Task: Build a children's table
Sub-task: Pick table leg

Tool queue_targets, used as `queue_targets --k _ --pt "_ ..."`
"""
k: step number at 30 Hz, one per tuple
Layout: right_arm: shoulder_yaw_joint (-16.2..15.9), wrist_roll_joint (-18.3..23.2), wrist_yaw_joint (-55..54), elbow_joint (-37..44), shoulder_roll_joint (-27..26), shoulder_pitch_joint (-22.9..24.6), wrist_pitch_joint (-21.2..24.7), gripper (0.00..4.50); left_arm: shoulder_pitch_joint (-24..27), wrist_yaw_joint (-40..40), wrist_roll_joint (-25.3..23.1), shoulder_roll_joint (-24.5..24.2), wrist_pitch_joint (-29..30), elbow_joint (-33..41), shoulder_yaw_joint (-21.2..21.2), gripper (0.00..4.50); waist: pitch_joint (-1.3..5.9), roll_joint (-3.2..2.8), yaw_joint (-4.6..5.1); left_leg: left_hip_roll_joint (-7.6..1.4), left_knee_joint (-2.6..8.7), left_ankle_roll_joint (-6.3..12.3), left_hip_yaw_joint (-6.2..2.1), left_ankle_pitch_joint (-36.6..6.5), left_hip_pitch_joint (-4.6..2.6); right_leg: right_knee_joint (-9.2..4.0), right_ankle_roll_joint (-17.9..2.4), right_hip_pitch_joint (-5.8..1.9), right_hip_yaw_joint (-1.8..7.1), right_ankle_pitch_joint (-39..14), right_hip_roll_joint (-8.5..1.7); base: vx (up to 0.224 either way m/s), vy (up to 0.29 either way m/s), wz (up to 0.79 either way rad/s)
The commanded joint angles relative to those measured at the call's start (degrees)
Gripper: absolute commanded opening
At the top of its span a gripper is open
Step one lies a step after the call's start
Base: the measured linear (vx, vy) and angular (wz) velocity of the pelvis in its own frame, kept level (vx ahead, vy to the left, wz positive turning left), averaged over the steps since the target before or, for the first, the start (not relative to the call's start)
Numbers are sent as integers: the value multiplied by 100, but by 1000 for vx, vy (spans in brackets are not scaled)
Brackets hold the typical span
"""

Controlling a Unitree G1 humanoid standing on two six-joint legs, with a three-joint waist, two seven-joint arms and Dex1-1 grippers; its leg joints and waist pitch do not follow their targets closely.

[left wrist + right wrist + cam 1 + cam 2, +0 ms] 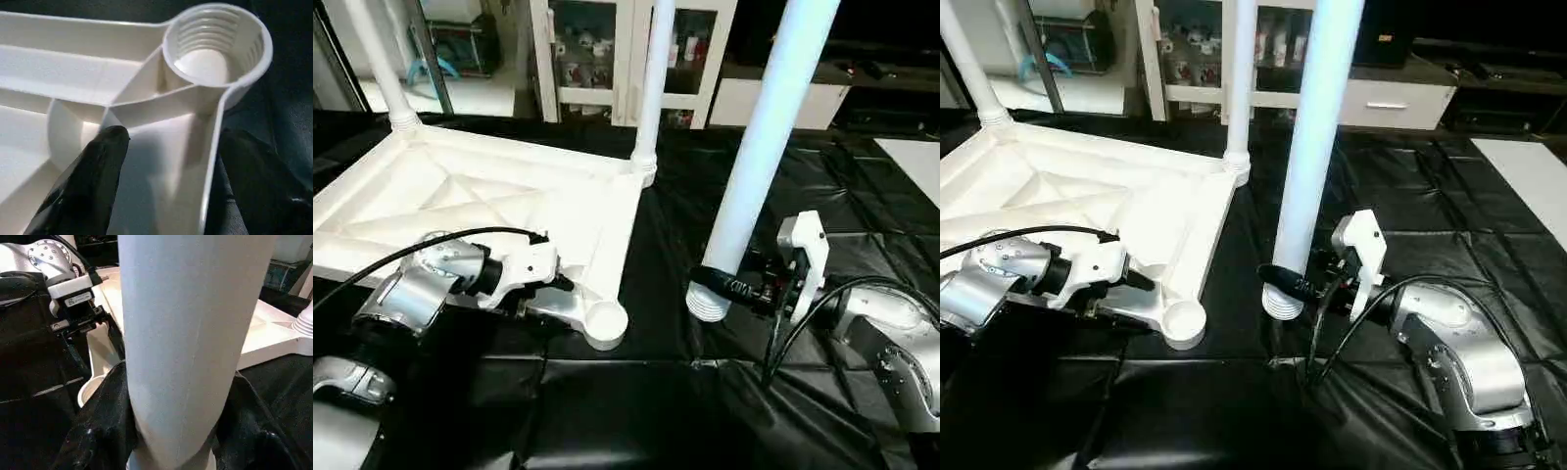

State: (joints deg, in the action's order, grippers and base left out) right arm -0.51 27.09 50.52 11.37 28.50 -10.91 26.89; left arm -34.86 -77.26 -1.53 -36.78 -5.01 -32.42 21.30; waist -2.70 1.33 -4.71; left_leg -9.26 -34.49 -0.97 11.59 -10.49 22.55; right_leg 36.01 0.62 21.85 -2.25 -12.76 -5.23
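leg (759, 147) upright in right gripper (729, 286), beside empty socket (605, 320)

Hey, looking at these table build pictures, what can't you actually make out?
- Top ends of the two fitted legs and the held leg: cut off by the upper edge, head views.
- Tabletop's fourth corner: cut off at the left edge.
- Left claw's contact with the tabletop rim: hidden behind the rim's wall, left wrist view.
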Motion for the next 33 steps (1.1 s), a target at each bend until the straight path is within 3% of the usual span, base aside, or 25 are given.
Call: queue_targets --k 1,6,11,21,26,29,30,31,33 --pt "-2 11 44 133 87 2 -90 185 -95 -109 -103 -73 11 -9 87 308 367 -79 -4 -418 449 52 -180 -958 -239 -308 -1521 -140 195 271 -375 0 0 0" --pt "-19 -32 92 124 113 33 -143 185 -108 -298 -217 -199 90 16 145 262 331 -80 -17 -429 505 -292 -182 -1557 -273 -375 -1375 -107 225 -452 -391 0 0 0" --pt "-34 -46 111 125 117 51 -167 185 -155 -298 -379 -253 18 -43 193 222 321 -88 -30 -436 527 -428 -198 -1770 -281 -401 -1290 -89 235 -719 -402 0 0 0" --pt "-42 -52 144 138 125 68 -195 185 -323 174 -757 -119 -651 -649 251 142 353 -91 -26 -428 496 -295 -192 -1451 -260 -352 -1372 -114 220 -136 -391 0 0 0" --pt "-35 -57 142 141 129 81 -213 185 -351 40 -789 -133 -701 -779 255 112 323 -101 -35 -437 519 -408 -199 -1817 -282 -404 -1340 -90 233 -642 -411 0 0 0" --pt "-30 -56 132 136 120 79 -218 185 -321 -64 -683 -116 -577 -719 210 87 320 -101 -24 -444 541 -484 -217 -1924 -277 -412 -1279 -93 233 -838 -419 0 0 0" --pt "-23 -50 113 137 100 86 -220 185 -224 -149 -476 -41 -293 -536 95 82 317 -101 -24 -444 542 -498 -217 -1945 -285 -417 -1272 -81 235 -853 -415 0 0 0" --pt "-23 -50 113 137 100 86 -220 185 -224 -149 -476 -41 -293 -536 95 75 321 -114 -30 -440 538 -511 -210 -1922 -295 -410 -1301 -71 235 -785 -412 0 0 0" --pt "-18 -62 28 138 29 104 -225 185 -20 -159 -180 84 280 -96 -46 53 336 -123 -29 -444 531 -499 -206 -1809 -287 -376 -1357 -89 234 -532 -409 0 0 0"
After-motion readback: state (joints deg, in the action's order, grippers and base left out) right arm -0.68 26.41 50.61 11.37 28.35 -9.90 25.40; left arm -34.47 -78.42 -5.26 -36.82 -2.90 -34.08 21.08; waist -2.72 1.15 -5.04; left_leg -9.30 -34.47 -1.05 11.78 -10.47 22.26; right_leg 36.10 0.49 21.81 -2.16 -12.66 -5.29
